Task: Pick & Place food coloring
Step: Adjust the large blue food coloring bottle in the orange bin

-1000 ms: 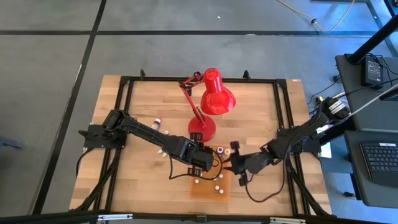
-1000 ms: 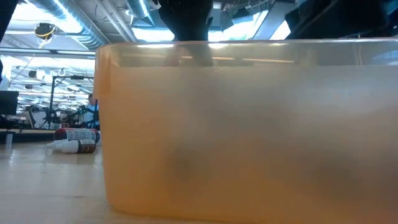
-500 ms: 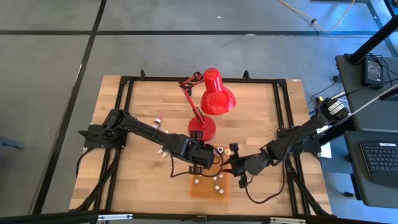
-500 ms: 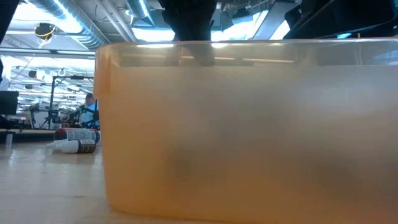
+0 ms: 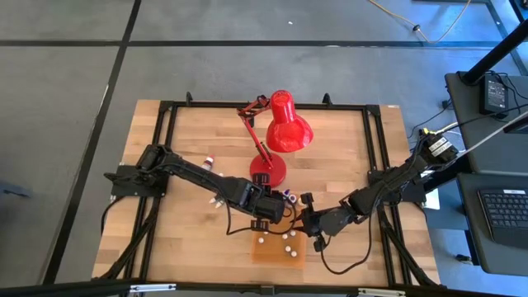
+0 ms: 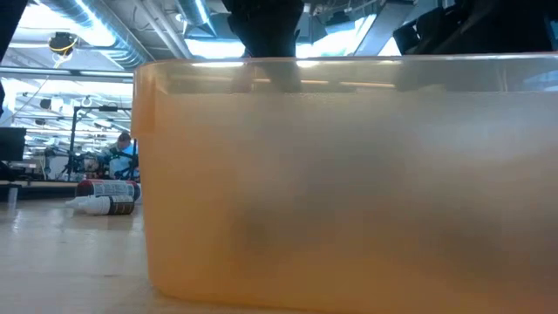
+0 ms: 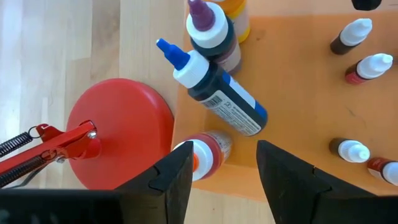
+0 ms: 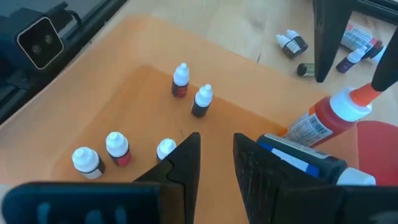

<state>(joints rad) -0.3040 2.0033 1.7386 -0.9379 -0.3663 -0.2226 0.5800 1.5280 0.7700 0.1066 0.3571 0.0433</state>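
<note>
Jaws of the left gripper (image 7: 219,163) stand apart with a clear gap, and an orange-bodied bottle (image 7: 205,152) lies in that gap at the orange tray's (image 7: 298,93) edge; whether the pads touch it I cannot tell. Just beyond it a blue-capped bottle (image 7: 214,87) leans across the tray rim, with a purple-capped bottle (image 7: 211,34) behind it. Beside the jaws, off the tray, sits the red lamp base (image 7: 118,134), close enough to crowd that side.

Jaws of the right gripper (image 8: 216,155) are part open with a clear gap between them, and they seem to hold nothing. Ahead of them the food coloring (image 8: 189,93) stands upright on the tray floor in loose pairs, with open floor between. Past the tray rim more small bottles (image 8: 291,43) lie on the wooden table (image 8: 249,25).

From above, both grippers meet over the tray near the table's front edge (image 5: 198,264). Level with the table, the tray wall fills the view; two bottles lie to its side before a workshop.
</note>
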